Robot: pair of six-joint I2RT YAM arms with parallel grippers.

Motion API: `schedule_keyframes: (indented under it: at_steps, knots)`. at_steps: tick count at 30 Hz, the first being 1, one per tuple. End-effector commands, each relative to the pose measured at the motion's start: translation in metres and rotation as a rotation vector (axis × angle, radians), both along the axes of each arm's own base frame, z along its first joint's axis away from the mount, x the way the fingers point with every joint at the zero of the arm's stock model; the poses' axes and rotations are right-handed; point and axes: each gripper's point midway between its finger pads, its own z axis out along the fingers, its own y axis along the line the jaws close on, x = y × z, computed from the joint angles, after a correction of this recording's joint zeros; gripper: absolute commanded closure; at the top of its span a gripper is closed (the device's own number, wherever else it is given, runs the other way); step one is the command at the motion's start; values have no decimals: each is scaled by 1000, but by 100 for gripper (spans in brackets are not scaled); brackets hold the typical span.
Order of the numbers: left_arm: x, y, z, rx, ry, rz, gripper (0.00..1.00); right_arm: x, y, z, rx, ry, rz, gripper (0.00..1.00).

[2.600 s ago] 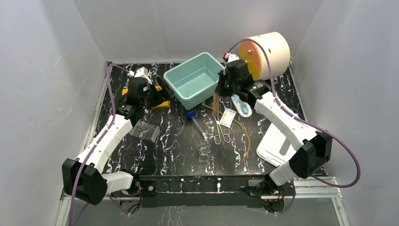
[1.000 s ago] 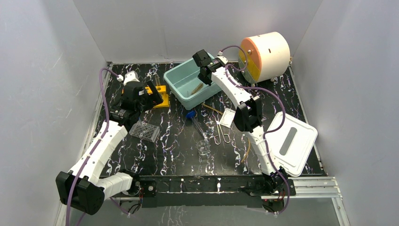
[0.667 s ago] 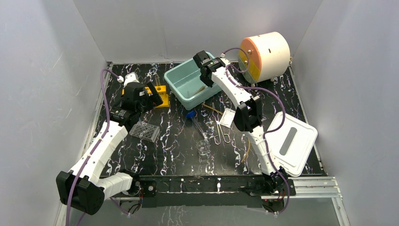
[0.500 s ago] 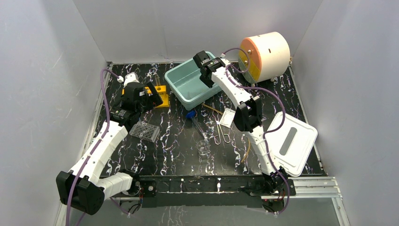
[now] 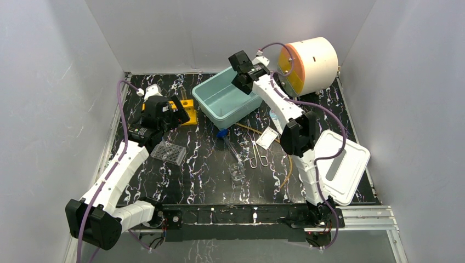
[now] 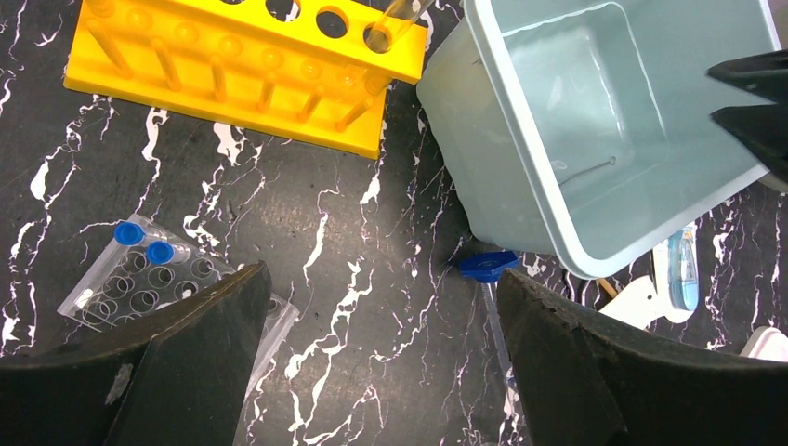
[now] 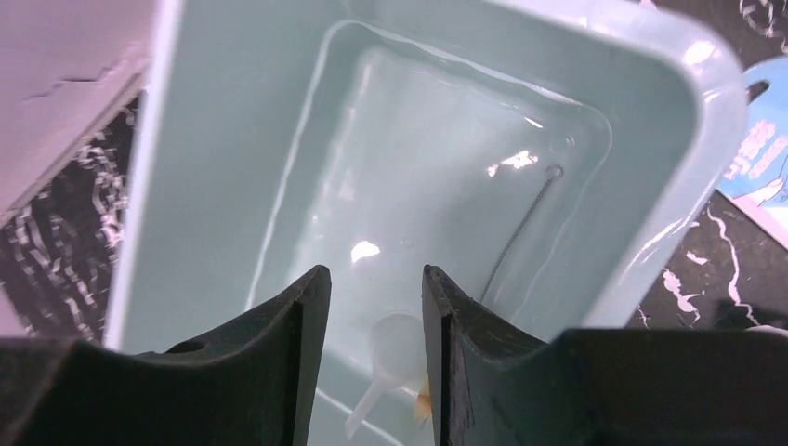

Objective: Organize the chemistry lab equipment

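Observation:
My right gripper (image 7: 376, 279) hangs open over the teal bin (image 5: 218, 109) with nothing between its fingers. On the bin floor lie the thin brush (image 7: 520, 228), its amber bristles by a white scoop (image 7: 395, 358). My left gripper (image 6: 381, 358) stands wide open above bare table, between a clear well plate (image 6: 139, 279) and a blue-capped tube (image 6: 488, 266). The yellow holed tube rack (image 6: 242, 65) sits just beyond it and holds one clear tube. A small glass dish (image 5: 237, 172), wire clips (image 5: 257, 156), a white card (image 5: 267, 137) and amber tubing (image 5: 286, 159) lie mid-table.
A white and orange cylinder (image 5: 310, 63) lies on its side at the back right. A white lid (image 5: 340, 167) rests at the right, near the right arm's base. A small blue packet (image 6: 681, 274) lies beside the bin. Grey walls enclose the table.
My right gripper has opened and let go of the brush, which now lies in the bin. The gripper has moved down and across over the bin. The left arm has moved a little sideways.

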Motion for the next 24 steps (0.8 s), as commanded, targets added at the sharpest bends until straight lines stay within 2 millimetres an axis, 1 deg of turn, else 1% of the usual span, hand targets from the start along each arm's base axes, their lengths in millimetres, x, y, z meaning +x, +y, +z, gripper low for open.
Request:
schedule_keyframes:
  at_steps: [1, 4, 7, 9, 12, 14, 16, 17, 19, 20, 22, 24]
  knots:
    - [-1, -1, 7, -11, -19, -7, 9, 3, 3, 83, 25, -190, 106, 49]
    - [-1, -3, 8, -14, -23, -14, 9, -7, 2, 104, -5, -230, 209, 48]
    - [0, -3, 9, -16, -26, -17, 9, -25, -3, 123, -34, -278, 312, 44]
    - [1, -5, 10, -20, -31, -22, 9, -39, -14, 131, -73, -310, 366, 41]
    - [3, -6, 11, -23, -37, -27, 9, -65, -36, 139, -124, -349, 425, 32]
    - [6, -10, 13, -36, -43, -37, 9, -83, -55, 137, -152, -339, 434, 27]
    - [10, -16, 15, -54, -48, -58, 9, -101, -72, 130, -162, -317, 452, 24]
    - [11, -19, 16, -65, -50, -66, 9, -111, -81, 132, -164, -319, 452, 24]
    - [14, -27, 16, -89, -54, -94, 9, -127, -94, 115, -170, -283, 455, 22]
    - [14, -29, 16, -100, -57, -103, 9, -136, -99, 100, -167, -252, 463, 22]
    - [15, -33, 13, -114, -52, -114, 9, -153, -100, 82, -145, -231, 514, 22]
    - [16, -35, 10, -118, -43, -119, 9, -170, -90, 68, -98, -223, 614, 22]
